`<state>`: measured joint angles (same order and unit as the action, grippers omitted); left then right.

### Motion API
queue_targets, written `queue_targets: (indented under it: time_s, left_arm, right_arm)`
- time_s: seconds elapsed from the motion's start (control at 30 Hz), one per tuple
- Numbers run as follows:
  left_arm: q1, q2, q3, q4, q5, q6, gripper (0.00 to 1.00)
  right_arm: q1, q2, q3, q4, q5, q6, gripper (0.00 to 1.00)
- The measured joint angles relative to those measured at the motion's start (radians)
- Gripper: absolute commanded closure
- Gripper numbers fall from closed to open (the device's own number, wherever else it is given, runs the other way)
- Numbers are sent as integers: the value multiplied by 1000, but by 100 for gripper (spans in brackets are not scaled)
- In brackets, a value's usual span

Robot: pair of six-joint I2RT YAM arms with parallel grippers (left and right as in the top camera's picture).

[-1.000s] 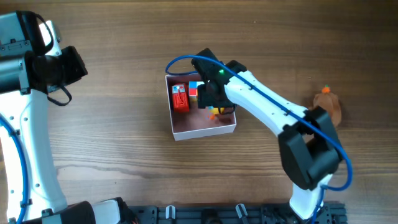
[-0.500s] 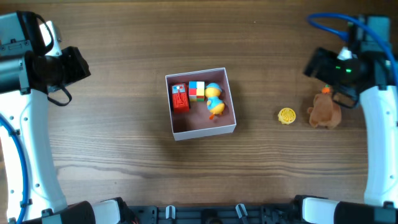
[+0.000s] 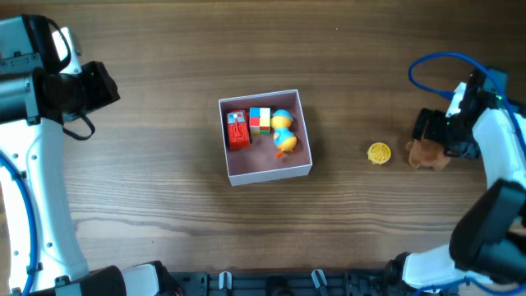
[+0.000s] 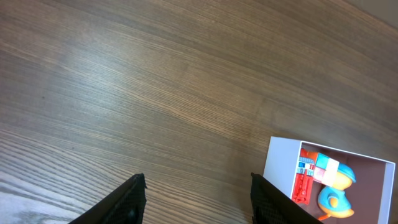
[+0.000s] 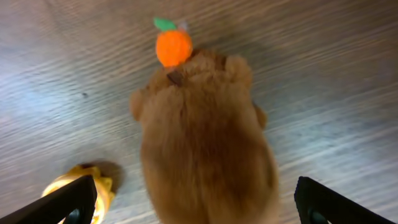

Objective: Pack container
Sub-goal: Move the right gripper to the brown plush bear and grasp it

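Directly under my right hand [image 5: 196,200] lies the brown plush animal [image 5: 205,140], with a small orange ball [image 5: 173,47] on its head. Its long axis runs from the top of the wrist picture to the bottom. The two fingers stand spread wide, one at each lower corner, so they straddle its narrow width and, as far as I can see, do not touch it. I judge that a straight descent and a squeeze comes next. Just beside the plush, at the lower left, is a yellow toy [image 5: 84,186].

Farther off, in the centre of the overhead picture, sits the container [image 3: 263,161], well apart to the left of this hand. It has a red toy [image 3: 238,130], a coloured cube [image 3: 260,120] and a duck [image 3: 283,131] inside. My left hand [image 4: 198,199], at the upper left, is spread too, with only bare tabletop [image 4: 124,93] between its fingers. The right arm is clearly nearer to the plush.
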<state>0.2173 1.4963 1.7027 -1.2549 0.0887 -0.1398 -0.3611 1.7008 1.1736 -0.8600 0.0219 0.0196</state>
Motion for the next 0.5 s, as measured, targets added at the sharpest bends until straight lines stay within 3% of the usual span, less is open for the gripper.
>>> queue_targets:
  time_s: [0.13,0.3,0.37,0.47,0.5]
  left_arm:
    - [0,0,0,0,0,0,45]
    - [0,0,0,0,0,0,45]
    - [0,0,0,0,0,0,45]
    - [0,0,0,0,0,0,45]
    - [0,0,0,0,0,0,45]
  right_arm:
    - [0,99,-1,27,-3,-5,10]
    - [0,131,-1,32,-6,3,57]
    - [0,131,-1,32,-8,7,64]
    - [0,131,-1,32,-11,16,89]
    - [0,131,-1,32,-11,18,92]
